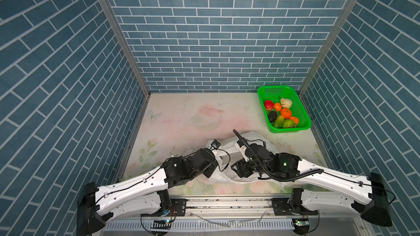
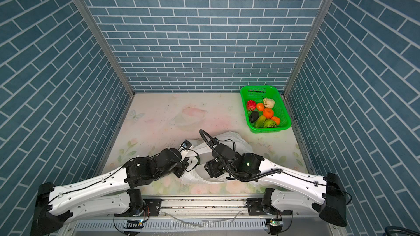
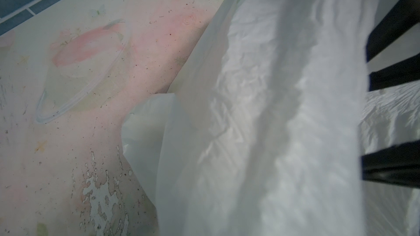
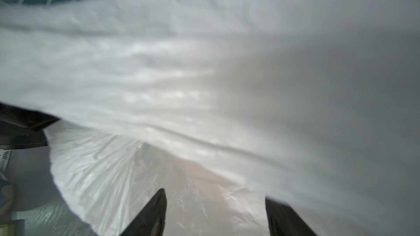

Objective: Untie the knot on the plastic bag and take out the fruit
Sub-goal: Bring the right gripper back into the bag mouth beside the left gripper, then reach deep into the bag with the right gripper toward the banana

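Left gripper (image 1: 219, 158) pinches the bag (image 1: 254, 138) rim up so my right gripper (image 4: 215, 195), jaws wide and empty, can probe inside; the fruit (image 1: 283, 112) I see sits in the far basket (image 1: 272, 91).

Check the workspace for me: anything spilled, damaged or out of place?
Nothing spilled; the fruit sits in the green basket. One oddity: the print on the table mat has flaked away in a patch beside the plastic bag.
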